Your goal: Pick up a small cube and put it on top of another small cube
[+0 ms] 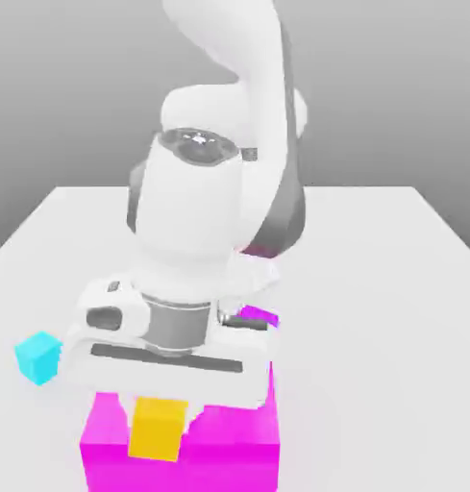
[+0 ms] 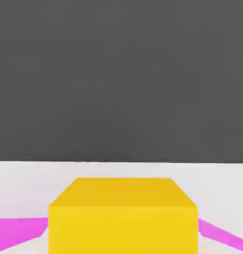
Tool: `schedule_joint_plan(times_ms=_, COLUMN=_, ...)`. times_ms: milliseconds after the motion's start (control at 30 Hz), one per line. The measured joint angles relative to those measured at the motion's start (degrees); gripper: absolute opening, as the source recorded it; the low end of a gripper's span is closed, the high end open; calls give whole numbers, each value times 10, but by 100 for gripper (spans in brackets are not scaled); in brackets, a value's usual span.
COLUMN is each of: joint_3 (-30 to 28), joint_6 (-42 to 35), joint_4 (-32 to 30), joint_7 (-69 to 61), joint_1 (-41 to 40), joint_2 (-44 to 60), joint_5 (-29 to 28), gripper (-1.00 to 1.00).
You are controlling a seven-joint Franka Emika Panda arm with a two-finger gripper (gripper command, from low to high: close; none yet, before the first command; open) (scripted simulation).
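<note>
Hand (image 1: 161,404) is gripping the orange cube (image 1: 159,430), fingers closed on it, hanging in front of the magenta block (image 1: 229,447). Pickup looks done. Placing remains: cyan cube (image 1: 38,357) is sitting apart on the desk (image 1: 373,288), the likely target.

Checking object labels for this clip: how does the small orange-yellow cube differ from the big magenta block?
The small orange-yellow cube is far smaller than the big magenta block. The cube sits right under the robot's hand, in front of the block in the exterior view, while the block rests on the white table. The cube is orange-yellow; the block is magenta. Both are plain, box-shaped and single-coloured.
</note>
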Motion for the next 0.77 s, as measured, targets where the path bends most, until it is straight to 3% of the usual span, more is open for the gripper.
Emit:
schedule_joint_plan(times_ms=167, joint_3=-80, joint_6=-26, joint_4=-48, joint_7=26, joint_1=-115, joint_2=-55, joint_5=28, gripper=-100)
schedule_joint_plan(times_ms=333, joint_3=-112, joint_6=-43, joint_4=-115, joint_7=30, joint_1=-213, joint_2=-107, joint_5=88, gripper=-100)
schedule_joint_plan(times_ms=500, joint_3=-107, joint_6=-2, joint_4=-130, joint_7=-20, joint_1=-190, joint_2=-67, joint_5=173, gripper=-100)
schedule_joint_plan(times_ms=667, joint_3=-65, joint_6=54, joint_4=-126, joint_7=-90, joint_1=-217, joint_2=5, joint_5=272, gripper=-100)
schedule_joint_plan(times_ms=700, joint_3=-56, joint_6=62, joint_4=-126, joint_7=-99, joint_1=-223, joint_2=14, joint_5=284, gripper=100)
schedule_joint_plan(times_ms=767, joint_3=-56, joint_6=62, joint_4=-126, joint_7=-99, joint_1=-223, joint_2=14, joint_5=284, gripper=100)
